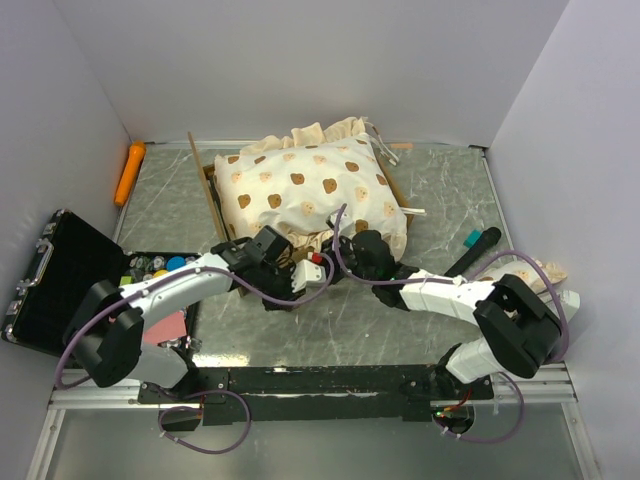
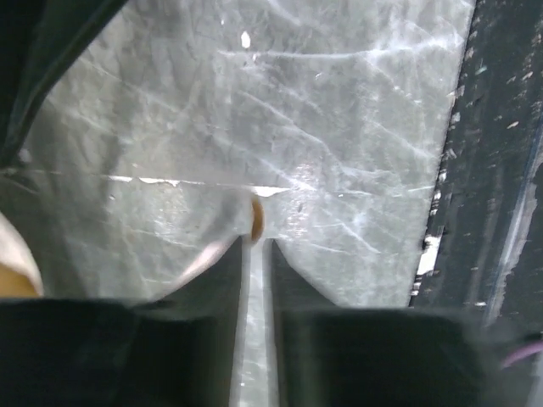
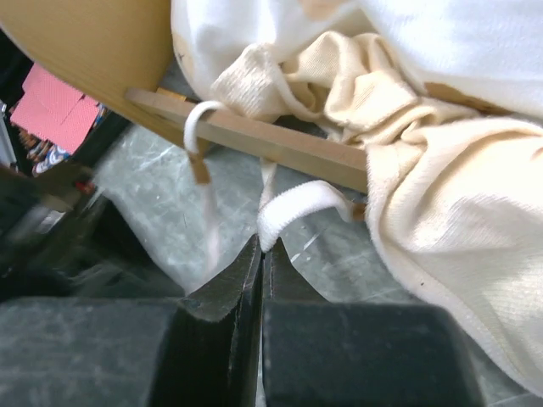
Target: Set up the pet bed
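Beside the pet bed (image 3: 85, 51), right gripper (image 3: 261, 248) pinches its white tie (image 3: 305, 201).

You have a table (image 1: 440, 190) topped in a smooth grey marbled sheet with a dull sheen. The bed frame (image 3: 93, 51) is light wood, smooth and matt. The mattress (image 1: 300, 190) is soft cream cloth, printed and rumpled, and its ruffle (image 3: 475, 254) shows a coarser weave. The white tie (image 3: 297, 203) is flat woven tape, matt. At the table's left edge, your black case (image 1: 60, 280) has a matt shell with bright metal edging. The right gripper (image 3: 261, 253) has fingers (image 3: 356, 348) of matt black plastic, finely scuffed.
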### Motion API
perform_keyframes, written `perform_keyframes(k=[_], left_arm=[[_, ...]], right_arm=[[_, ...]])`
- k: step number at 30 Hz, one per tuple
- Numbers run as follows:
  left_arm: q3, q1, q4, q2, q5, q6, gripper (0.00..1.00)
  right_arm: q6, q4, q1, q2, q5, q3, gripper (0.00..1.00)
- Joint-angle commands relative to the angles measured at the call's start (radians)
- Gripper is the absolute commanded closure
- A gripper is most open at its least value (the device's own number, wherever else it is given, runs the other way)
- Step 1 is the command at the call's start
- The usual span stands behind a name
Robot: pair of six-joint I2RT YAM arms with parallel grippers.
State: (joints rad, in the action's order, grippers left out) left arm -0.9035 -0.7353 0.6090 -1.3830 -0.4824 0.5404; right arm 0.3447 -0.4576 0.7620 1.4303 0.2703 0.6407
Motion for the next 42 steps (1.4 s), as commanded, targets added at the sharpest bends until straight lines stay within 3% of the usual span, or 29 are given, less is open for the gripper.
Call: perform_keyframes(k=[1, 4, 6, 13, 17, 26, 28, 31, 36, 40, 42], left_arm=[[-0.044, -0.006, -0.028, -0.015, 0.051, -0.008, 0.64], [-0.055, 0.002, -0.032, 0.045, 0.07, -0.02, 0.4], [-0.057, 0.01, -0.035, 0.1, 0.088, -0.019, 0.33], [-0.025, 0.1, -0.141, 0.202, 0.054, -0.031, 0.3], [-0.006, 0.103, -0.205, 0.158, 0.002, -0.01, 0.25], [-0.012, 0.1, -0.241, 0.027, -0.053, 0.05, 0.26], [-0.024, 0.102, -0.259, 0.006, -0.027, 0.03, 0.32], [-0.04, 0.103, -0.265, -0.016, -0.019, 0.023, 0.51], [-0.034, 0.102, -0.285, -0.021, -0.041, 0.006, 0.99], [-0.044, 0.112, -0.255, -0.025, -0.041, -0.005, 0.99], [-0.046, 0.134, -0.241, -0.013, -0.045, -0.005, 0.99]], right_arm=[[-0.009, 0.011, -0.003, -0.042, 0.021, 0.017, 1.0], [0.019, 0.033, 0.011, -0.05, 0.027, 0.008, 1.0], [0.027, 0.062, 0.032, -0.054, 0.014, 0.013, 1.0], [0.112, 0.005, 0.074, -0.079, 0.056, -0.024, 1.0], [0.175, -0.061, 0.086, -0.062, 0.086, -0.033, 1.0], [0.218, -0.09, 0.085, -0.079, 0.119, -0.024, 1.0], [0.218, -0.093, 0.083, -0.073, 0.132, -0.016, 1.0], [0.217, -0.124, 0.085, -0.067, 0.161, -0.021, 1.0], [0.198, -0.148, 0.083, -0.065, 0.204, -0.022, 1.0], [0.157, -0.119, 0.066, -0.086, 0.222, -0.026, 1.0], [0.094, -0.07, 0.042, -0.126, 0.247, -0.036, 0.76]])
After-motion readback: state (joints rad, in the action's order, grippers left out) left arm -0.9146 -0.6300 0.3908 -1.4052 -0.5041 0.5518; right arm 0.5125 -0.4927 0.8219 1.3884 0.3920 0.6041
